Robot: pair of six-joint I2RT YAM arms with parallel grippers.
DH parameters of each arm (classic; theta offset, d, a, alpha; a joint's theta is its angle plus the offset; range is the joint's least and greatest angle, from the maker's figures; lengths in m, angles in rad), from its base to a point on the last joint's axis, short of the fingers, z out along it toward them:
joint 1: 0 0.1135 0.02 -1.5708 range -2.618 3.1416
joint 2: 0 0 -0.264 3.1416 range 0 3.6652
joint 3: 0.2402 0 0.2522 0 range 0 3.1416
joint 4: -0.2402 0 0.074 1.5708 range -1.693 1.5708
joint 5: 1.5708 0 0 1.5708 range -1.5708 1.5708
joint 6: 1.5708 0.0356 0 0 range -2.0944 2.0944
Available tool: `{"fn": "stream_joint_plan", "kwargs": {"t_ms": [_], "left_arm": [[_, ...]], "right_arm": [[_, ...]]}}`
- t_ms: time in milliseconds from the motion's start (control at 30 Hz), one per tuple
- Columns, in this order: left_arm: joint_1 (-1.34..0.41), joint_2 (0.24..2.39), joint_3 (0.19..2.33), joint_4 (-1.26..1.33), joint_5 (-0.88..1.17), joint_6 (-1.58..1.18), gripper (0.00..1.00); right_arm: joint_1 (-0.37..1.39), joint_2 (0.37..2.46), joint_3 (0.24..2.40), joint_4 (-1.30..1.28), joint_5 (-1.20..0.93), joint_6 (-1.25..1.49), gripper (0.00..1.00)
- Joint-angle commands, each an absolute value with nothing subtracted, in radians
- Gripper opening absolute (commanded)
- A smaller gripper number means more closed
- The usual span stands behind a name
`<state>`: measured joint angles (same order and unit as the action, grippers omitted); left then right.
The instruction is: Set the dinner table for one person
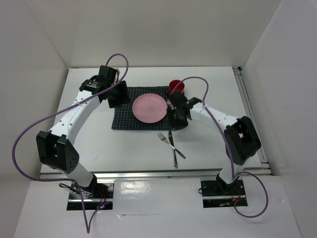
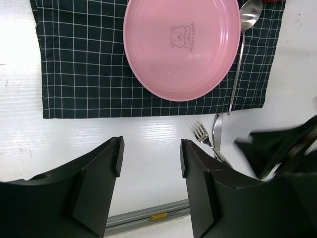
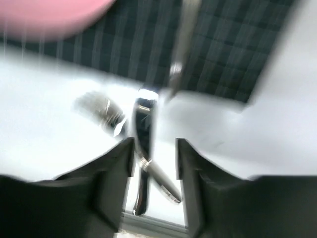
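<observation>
The white dinner table (image 1: 94, 144) carries a dark navy checked placemat (image 1: 124, 116) with a pink plate (image 1: 149, 108) on it. A red cup (image 1: 177, 87) stands at the mat's far right corner. In the left wrist view a spoon (image 2: 241, 49) lies on the mat right of the plate (image 2: 182, 47). A fork (image 1: 165, 140) and a knife (image 1: 173, 148) lie crossed on the table in front of the mat. My left gripper (image 1: 117, 94) hovers at the mat's left edge, open and empty (image 2: 151, 158). My right gripper (image 1: 178, 111) is open and empty above the mat's right edge, just behind the crossed cutlery (image 3: 143, 163).
Metal rails run along the table's right edge (image 1: 250, 106) and near edge (image 1: 148, 173). White walls enclose the table on three sides. The right wrist view is blurred by motion.
</observation>
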<state>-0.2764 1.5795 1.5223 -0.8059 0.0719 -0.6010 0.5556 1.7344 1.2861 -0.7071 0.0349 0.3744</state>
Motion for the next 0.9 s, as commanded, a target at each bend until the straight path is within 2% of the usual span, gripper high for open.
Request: {"fn": "stream_joint_plan", "kwargs": {"t_ms": [0,67,467,567,733,867], "left_arm": [[-0.279,1.545,1.529,-0.787,0.08,-0.586,0.66],[-0.279,1.545,1.529,-0.776,0.08,-0.586,0.66],[-0.279,1.525,1.497,-0.776,0.069,-0.586,0.64],[-0.279,1.534,1.497,-0.776,0.069,-0.586,0.64],[-0.279,1.543,1.515,-0.776,0.069,-0.586,0.64],[-0.29,1.552,1.525,-0.776,0.069,-0.586,0.64]], "right_arm": [[0.701,1.599,1.108,-0.583,0.005,0.314,0.55],[0.73,1.589,1.074,-0.574,-0.005,0.304,0.58],[0.811,1.756,1.121,-0.574,0.138,0.281,0.56],[0.811,1.77,1.102,-0.552,0.138,0.27,0.49],[0.811,1.738,1.092,-0.574,0.147,0.27,0.19],[0.811,1.72,1.12,-0.679,0.186,0.281,0.03]]}}
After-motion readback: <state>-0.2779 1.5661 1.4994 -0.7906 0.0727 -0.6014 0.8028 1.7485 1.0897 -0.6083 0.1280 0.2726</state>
